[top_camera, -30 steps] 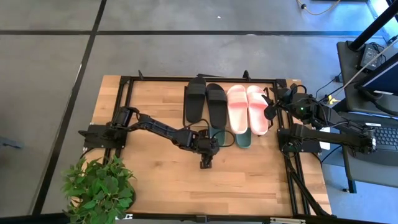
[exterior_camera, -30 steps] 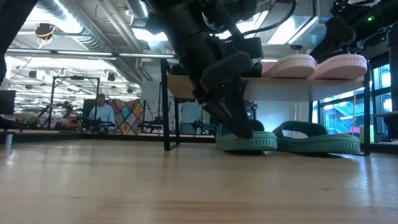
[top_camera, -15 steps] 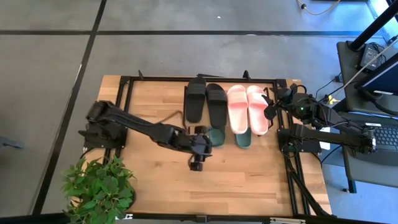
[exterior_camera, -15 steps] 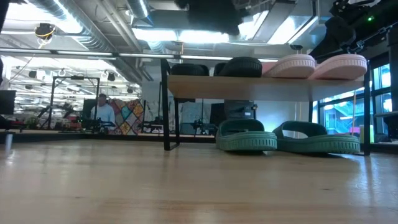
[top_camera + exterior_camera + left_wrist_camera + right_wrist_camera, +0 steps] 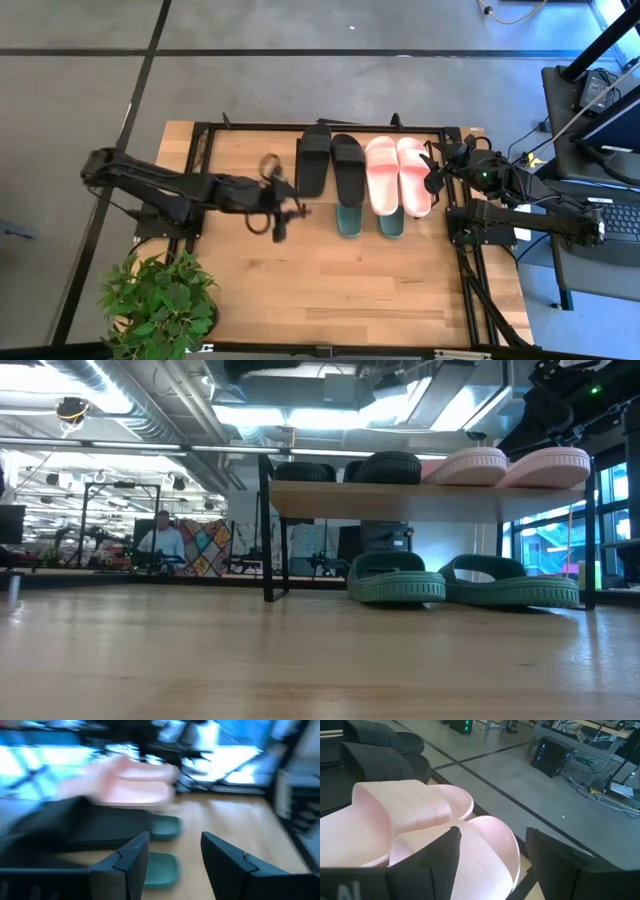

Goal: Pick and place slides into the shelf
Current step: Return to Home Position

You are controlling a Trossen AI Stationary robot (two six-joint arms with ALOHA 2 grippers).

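Shelf: the low shelf with thin black metal legs and a pale flat tier [image 5: 400, 502] stands toward the back middle of my pale wooden table [image 5: 400, 290].
Top tier: the pair of black wide-strap slide sandals [image 5: 350, 170] lies side by side on the left part. The pair of light pink wide-strap slide sandals [image 5: 381, 175] lies just beside them on the right.
Under the tier: the pair of dark green wide-strap slide sandals [image 5: 350, 220] rests on the table beneath the shelf, below the inner black and inner pink ones. From above, only their near ends show.
Left claw [image 5: 279, 228]: it hangs over the table to the left of the shelf, apart from it. My fingers [image 5: 130, 865] are partly open with nothing between them. The black, pink and green pairs lie ahead of them, blurred.
Right claw [image 5: 432, 172]: it sits at the shelf's right end, just beside the outer pink sandal. Its fingers [image 5: 440, 865] are half open and grip nothing.
Around: a black metal frame [image 5: 320, 126] borders the table. A leafy green potted plant [image 5: 160, 300] stands at the front left corner, near my left arm's base.
Beyond: a person [image 5: 160, 540] sits far back in the room.
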